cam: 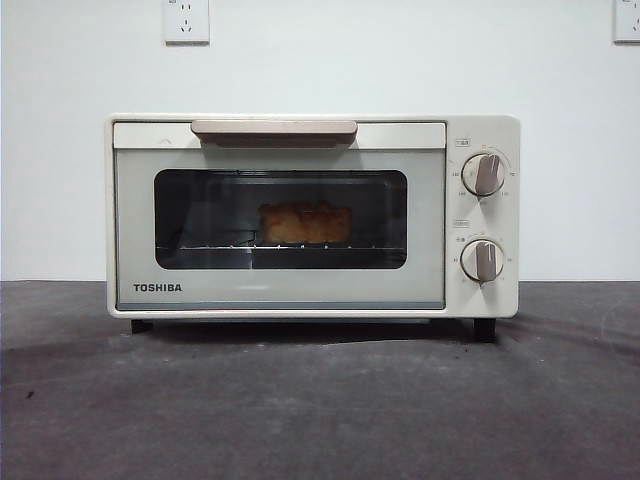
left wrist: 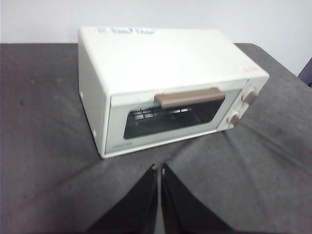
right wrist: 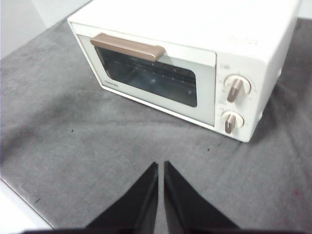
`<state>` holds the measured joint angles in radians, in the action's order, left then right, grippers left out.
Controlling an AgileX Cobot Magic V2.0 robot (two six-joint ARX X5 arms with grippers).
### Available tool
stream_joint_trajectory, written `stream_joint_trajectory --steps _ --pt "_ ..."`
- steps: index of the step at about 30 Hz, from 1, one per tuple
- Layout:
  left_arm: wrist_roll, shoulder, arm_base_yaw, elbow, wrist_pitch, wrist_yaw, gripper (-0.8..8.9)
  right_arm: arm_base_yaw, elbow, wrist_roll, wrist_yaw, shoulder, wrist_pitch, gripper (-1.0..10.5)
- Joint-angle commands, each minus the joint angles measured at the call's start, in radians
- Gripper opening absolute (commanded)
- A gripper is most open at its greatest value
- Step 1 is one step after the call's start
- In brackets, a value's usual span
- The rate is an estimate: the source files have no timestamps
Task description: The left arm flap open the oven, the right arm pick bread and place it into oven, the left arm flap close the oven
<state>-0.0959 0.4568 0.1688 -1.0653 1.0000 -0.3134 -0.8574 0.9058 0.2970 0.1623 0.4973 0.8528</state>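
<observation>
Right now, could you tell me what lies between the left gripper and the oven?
Only bare grey tablecloth. In the left wrist view, the left gripper, jaws shut, is apart from the oven, whose door is closed.

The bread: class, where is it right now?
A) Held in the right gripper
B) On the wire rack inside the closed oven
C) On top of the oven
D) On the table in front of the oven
B: the bread shows through the window of the closed oven, sitting on the wire rack.
</observation>
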Motion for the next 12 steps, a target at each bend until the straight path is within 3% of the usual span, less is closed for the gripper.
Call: stream_joint_trajectory --steps 1,12 --pt "-0.013 -0.031 0.002 0.074 -0.012 0.002 0.16 -0.01 0.008 -0.028 0.007 0.004 -0.011 0.2" --pt "-0.029 -0.04 0.002 0.135 0.002 0.002 0.2 -0.011 0.008 -0.037 0.022 0.002 -0.01 0.2"
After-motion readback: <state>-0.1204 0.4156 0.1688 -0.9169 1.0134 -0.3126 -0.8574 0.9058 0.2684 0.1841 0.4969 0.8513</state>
